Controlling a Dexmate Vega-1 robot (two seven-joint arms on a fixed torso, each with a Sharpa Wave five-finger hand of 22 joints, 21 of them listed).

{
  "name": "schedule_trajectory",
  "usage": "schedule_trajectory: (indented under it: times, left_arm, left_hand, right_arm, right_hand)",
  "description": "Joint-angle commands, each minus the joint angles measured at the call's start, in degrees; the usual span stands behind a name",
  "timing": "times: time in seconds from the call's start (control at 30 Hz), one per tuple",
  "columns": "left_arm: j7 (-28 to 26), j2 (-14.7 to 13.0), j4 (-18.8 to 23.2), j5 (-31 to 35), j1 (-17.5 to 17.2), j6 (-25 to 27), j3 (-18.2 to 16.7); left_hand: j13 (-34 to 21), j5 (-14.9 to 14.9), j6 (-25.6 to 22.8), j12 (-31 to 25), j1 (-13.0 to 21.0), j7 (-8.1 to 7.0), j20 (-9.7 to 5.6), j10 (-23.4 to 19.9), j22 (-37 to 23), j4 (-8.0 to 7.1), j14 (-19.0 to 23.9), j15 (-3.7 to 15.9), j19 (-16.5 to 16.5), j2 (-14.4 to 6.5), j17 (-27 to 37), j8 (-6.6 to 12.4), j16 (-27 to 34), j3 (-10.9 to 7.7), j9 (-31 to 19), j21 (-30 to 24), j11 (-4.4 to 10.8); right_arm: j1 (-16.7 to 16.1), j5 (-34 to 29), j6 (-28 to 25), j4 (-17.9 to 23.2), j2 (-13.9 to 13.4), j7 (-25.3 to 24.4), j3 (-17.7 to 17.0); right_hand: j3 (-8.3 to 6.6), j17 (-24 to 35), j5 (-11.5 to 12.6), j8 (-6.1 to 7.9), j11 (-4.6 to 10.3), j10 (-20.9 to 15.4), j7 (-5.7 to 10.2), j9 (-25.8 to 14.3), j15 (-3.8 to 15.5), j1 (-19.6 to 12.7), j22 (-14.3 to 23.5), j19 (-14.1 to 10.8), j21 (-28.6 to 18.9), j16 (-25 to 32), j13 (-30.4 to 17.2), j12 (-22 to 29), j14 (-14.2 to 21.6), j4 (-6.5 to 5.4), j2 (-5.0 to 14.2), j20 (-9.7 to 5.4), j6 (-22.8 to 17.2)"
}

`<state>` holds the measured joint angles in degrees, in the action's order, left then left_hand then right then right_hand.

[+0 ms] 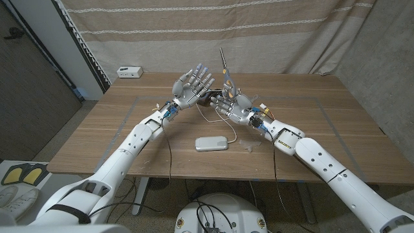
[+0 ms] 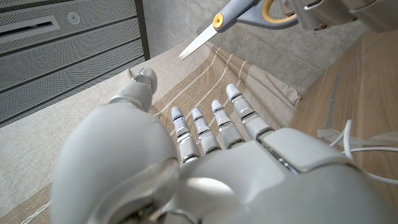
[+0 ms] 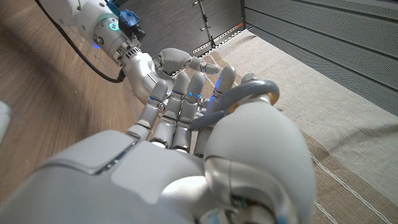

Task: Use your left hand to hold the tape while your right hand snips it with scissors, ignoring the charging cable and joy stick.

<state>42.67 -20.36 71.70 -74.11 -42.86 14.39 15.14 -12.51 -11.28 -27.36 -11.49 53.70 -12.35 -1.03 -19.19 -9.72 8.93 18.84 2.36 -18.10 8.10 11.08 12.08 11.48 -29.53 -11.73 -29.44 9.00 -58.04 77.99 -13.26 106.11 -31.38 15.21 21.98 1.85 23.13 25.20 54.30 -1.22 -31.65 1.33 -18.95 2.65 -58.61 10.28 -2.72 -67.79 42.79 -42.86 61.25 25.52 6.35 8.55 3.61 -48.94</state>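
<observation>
**Scissors raised, tape not yet in the left hand**

Both hands are lifted above the middle of the wooden table (image 1: 310, 123), toward its far edge. The right hand (image 1: 231, 102) grips the grey-handled scissors with the yellow pivot (image 1: 226, 72), fingers threaded through the loop handle and blades pointing up, apparently readied for a cut. The left hand (image 1: 192, 85) stands just beside it, palm tilted upward, fingers spread and holding nothing that I can see. I judge it is waiting to take or steady the tape.

The tape itself cannot be picked out with certainty; something dark sits on the table behind the hands, mostly hidden.

A white rounded flat device (image 1: 212, 143) lies near the front edge, with a thin white cable (image 1: 208, 118) looping from it toward the hands. A small white box (image 1: 129, 72) sits at the far left corner. The cable runs close under the right wrist and could snag.
</observation>
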Motion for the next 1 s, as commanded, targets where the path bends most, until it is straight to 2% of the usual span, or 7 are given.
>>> schedule_trajectory:
  times: [0.03, 0.17, 0.2, 0.23, 0.43, 0.7, 1.0]
  left_arm:
    - [-0.17, -0.21, 0.29, -0.16, -0.29, 0.02, 0.09]
    - [-0.33, -0.27, 0.42, -0.16, -0.38, 0.01, 0.09]
    - [-0.33, -0.26, 0.42, -0.16, -0.39, -0.02, 0.09]
    - [-0.31, -0.26, 0.41, -0.18, -0.39, -0.03, 0.09]
    - [-0.39, -0.37, 0.54, -0.11, -0.43, 0.02, 0.20]
    - [-0.53, -0.42, 0.72, 0.00, -0.30, 0.14, 0.42]
    - [-0.69, -0.54, 1.08, 0.09, -0.28, 0.39, 0.68]
  left_hand:
    - [-0.15, -0.06, -0.70, -0.57, -0.04, -0.08, -0.09, -0.47, -0.30, -0.18, 0.55, 7.39, -0.55, -0.62, 0.06, 0.38, 0.29, -0.04, 0.03, 0.22, 0.06]
    - [-0.10, -0.04, -0.74, -0.58, -0.02, -0.09, -0.09, -0.50, -0.30, -0.19, 0.56, 7.43, -0.59, -0.65, 0.06, 0.36, 0.28, -0.05, 0.04, 0.32, 0.07]
    - [-0.09, -0.04, -0.77, -0.58, -0.01, -0.10, -0.10, -0.49, -0.30, -0.19, 0.56, 7.45, -0.59, -0.65, 0.06, 0.35, 0.28, -0.05, 0.04, 0.35, 0.13]
    - [-0.08, -0.04, -0.80, -0.58, -0.01, -0.12, -0.13, -0.51, -0.31, -0.19, 0.60, 7.45, -0.61, -0.66, 0.06, 0.36, 0.29, -0.05, 0.04, 0.37, 0.12]
    - [-0.03, -0.02, -0.86, -0.57, 0.01, -0.03, -0.13, -0.46, -0.31, -0.19, 0.60, 7.42, -0.60, -0.68, 0.06, 0.32, 0.28, -0.06, 0.05, 0.53, 0.12]
    - [0.05, 0.01, -0.99, -0.57, 0.00, -0.12, -0.12, -0.45, -0.33, -0.24, 0.60, 7.41, -0.56, -0.77, 0.07, 0.27, 0.26, -0.08, 0.06, 0.77, 0.11]
    - [0.12, 0.04, -1.02, -0.57, -0.03, -0.04, -0.12, -0.46, -0.34, -0.28, 0.57, 7.37, -0.56, -0.81, 0.07, 0.20, 0.23, -0.08, 0.07, 1.00, 0.20]
  right_arm:
    - [-0.55, 0.11, 1.49, -0.45, 1.30, 0.84, -0.11]
    - [-0.61, 0.26, 1.69, -0.50, 1.58, 0.91, -0.18]
    - [-0.60, 0.09, 1.70, -0.37, 1.51, 0.70, -0.17]
    - [-0.63, 0.03, 1.76, -0.29, 1.50, 0.59, -0.19]
    - [-1.20, 1.02, 1.83, 0.12, 2.04, -0.40, -0.51]
    - [-1.81, 0.85, 3.01, 0.42, 2.44, -0.24, -0.86]
    - [-1.67, 0.92, 3.48, -0.36, 2.75, 2.02, -0.73]
  right_hand:
    - [0.08, -0.38, 0.11, -0.86, 7.94, -8.16, 0.65, 0.67, 9.58, -0.16, 0.17, 0.58, 0.37, -0.79, -0.51, 1.00, 1.02, -0.11, 0.00, 0.27, 0.05]
    - [0.01, 0.15, 0.35, -1.03, 9.19, -8.83, 0.80, 0.15, 9.71, -1.04, 0.14, 0.87, 0.78, -0.30, -2.36, 3.00, 1.97, 0.45, -0.34, 0.29, 0.57]
    - [-0.04, 0.91, 0.46, -1.20, 9.19, -9.15, 0.67, 0.04, 9.83, -1.59, 0.14, 0.95, 0.97, 0.77, -3.53, 4.19, 3.18, 0.76, -0.46, 0.27, 0.76]
    - [-0.13, 2.17, 0.61, -1.55, 10.06, -9.32, 0.73, 0.17, 9.91, -2.54, 0.17, 0.77, 1.22, 2.37, -5.94, 6.32, 4.49, 1.19, -0.58, 0.15, 0.60]
    - [-0.19, 4.85, 0.67, -1.72, 10.73, -9.06, 0.88, -1.05, 10.03, -3.93, 0.28, 0.09, 1.65, 6.20, -9.67, 9.78, 6.74, 1.30, -0.23, -0.71, 1.03]
    - [0.20, 4.76, 0.75, -1.31, 10.71, -8.76, 1.35, -2.03, 10.01, -3.73, 0.28, 0.62, 2.20, 5.58, -8.43, 9.46, 4.78, 0.94, -0.53, -0.44, 0.61]
    - [1.20, 3.29, 1.78, -0.32, 10.21, -0.58, 1.91, -3.68, 9.75, -3.45, 0.14, 3.63, 4.30, 1.43, -9.48, 8.39, -0.02, 0.77, -1.97, 1.34, -0.21]
